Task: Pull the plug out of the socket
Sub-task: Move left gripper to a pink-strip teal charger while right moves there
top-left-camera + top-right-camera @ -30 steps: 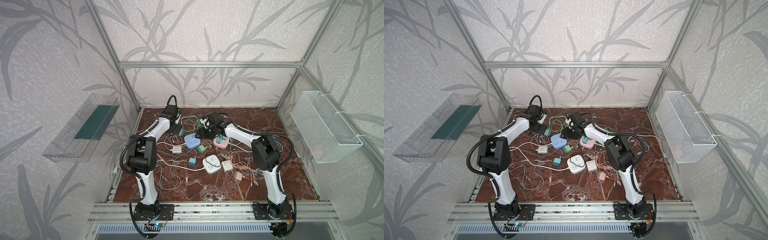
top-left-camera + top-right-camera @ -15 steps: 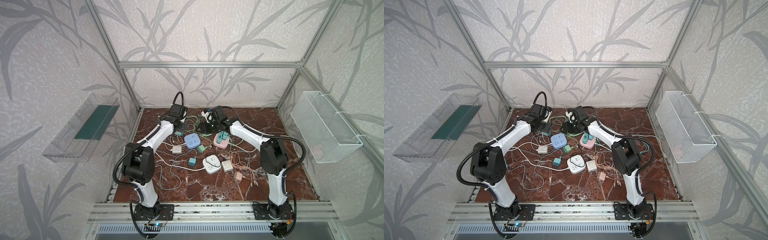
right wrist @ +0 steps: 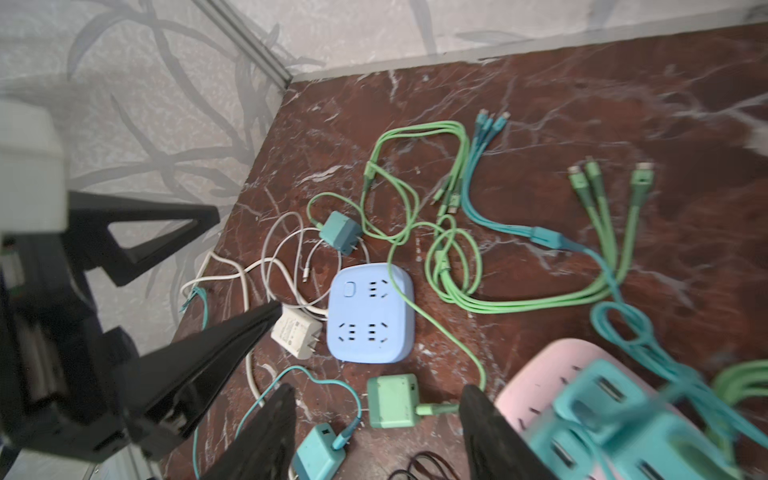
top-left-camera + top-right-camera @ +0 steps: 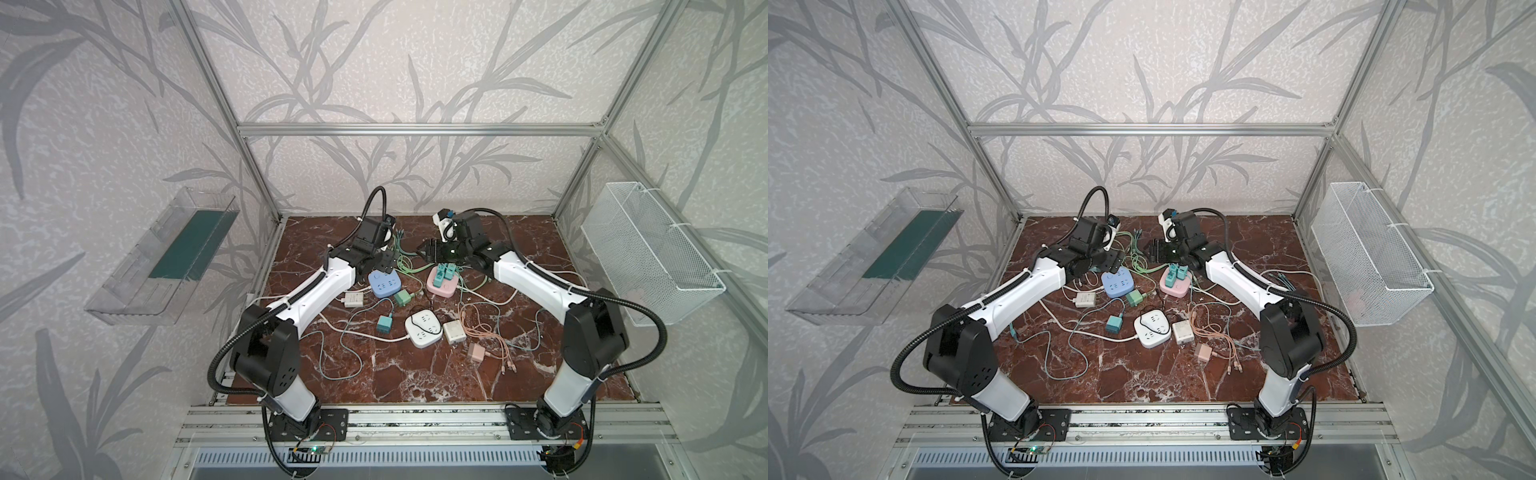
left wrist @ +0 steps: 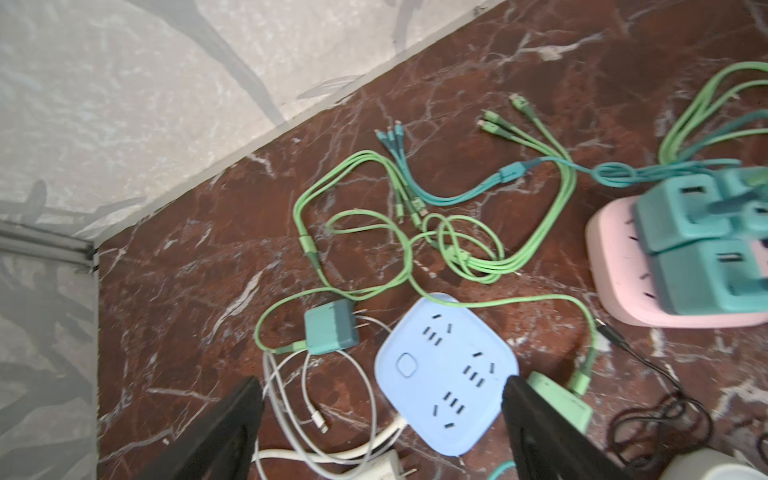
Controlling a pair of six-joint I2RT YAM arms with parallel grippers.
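Right wrist, white plug (image 3: 296,334), print illegible

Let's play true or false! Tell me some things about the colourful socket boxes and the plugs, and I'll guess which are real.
1. The blue socket box has no plugs in it. True.
2. The pink socket box has no plugs in it. False: teal plugs are stuck in its top.
3. The left gripper is squeezing a plug. False: its jaws are wide open and hold nothing.
4. The white socket box lies closer to the robot's bases than the blue one. True.
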